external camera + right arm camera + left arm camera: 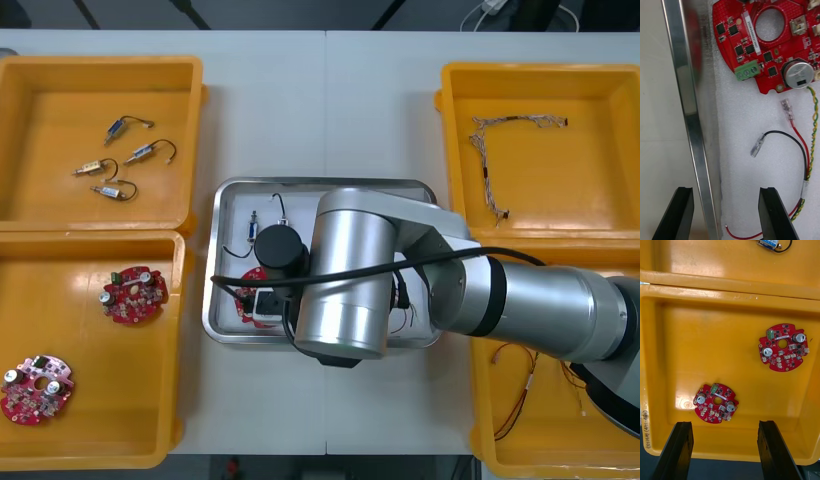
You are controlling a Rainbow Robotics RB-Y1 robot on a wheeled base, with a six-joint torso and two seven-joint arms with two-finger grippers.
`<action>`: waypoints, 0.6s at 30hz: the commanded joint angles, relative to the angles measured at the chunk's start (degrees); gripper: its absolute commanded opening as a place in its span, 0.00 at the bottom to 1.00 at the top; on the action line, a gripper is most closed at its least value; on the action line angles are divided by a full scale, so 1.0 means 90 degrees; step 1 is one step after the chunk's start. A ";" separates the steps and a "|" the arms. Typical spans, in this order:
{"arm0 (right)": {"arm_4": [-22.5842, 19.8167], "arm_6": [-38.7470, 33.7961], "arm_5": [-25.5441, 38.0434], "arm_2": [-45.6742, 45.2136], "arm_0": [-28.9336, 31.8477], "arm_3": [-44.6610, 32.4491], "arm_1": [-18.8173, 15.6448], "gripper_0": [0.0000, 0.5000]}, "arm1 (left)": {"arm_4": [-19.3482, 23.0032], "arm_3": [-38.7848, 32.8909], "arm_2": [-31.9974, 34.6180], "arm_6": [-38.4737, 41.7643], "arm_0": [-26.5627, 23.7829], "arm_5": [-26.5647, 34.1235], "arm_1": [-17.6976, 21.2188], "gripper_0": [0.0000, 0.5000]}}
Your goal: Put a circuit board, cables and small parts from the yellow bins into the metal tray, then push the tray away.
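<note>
Right hand (725, 190), spread wide, straddled the metal tray (685, 93) at its 6 o'clock wall. A shove could've snagged the red and yellow cable (800, 140) by the inner finger (775, 213). Left hand (724, 425) hovered, spread, over a yellow bin (715, 345).

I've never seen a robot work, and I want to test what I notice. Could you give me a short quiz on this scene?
1. The left gripper hovers open over a bin. How many boards lie in it?
2. True or false: the tray holds nothing.
3. The right gripper is: A) shut on a cable; B) open, one finger on each side of the tray's rim; C) open over a bin.
Key: 1) Two. 2) False: a board, cables and a small part lie in it. 3) B.
</note>
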 commanded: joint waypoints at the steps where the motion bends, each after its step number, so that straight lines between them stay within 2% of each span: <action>1: 0.0413 -0.0188 -0.0124 0.0250 0.0396 -0.0403 0.0193 1.00 | 0.0034 -0.0169 0.0172 -0.0079 0.0119 -0.0045 0.0115 1.00; 7: 0.0980 -0.0217 -0.0203 0.0514 0.0630 -0.0432 0.0291 1.00 | 0.0034 -0.0169 0.0172 -0.0079 0.0119 -0.0045 0.0115 1.00; 16: 0.1497 -0.0217 -0.0398 0.0660 0.0903 -0.0442 0.0349 1.00 | 0.0034 -0.0169 0.0172 -0.0079 0.0119 -0.0045 0.0115 1.00; 17: 0.1546 -0.0198 -0.0437 0.0670 0.0913 -0.0432 0.0349 0.98 | 0.0034 -0.0169 0.0172 -0.0079 0.0119 -0.0045 0.0115 1.00; 18: 0.1556 -0.0188 -0.0447 0.0670 0.0923 -0.0432 0.0349 0.90 | 0.0034 -0.0169 0.0172 -0.0079 0.0119 -0.0045 0.0115 1.00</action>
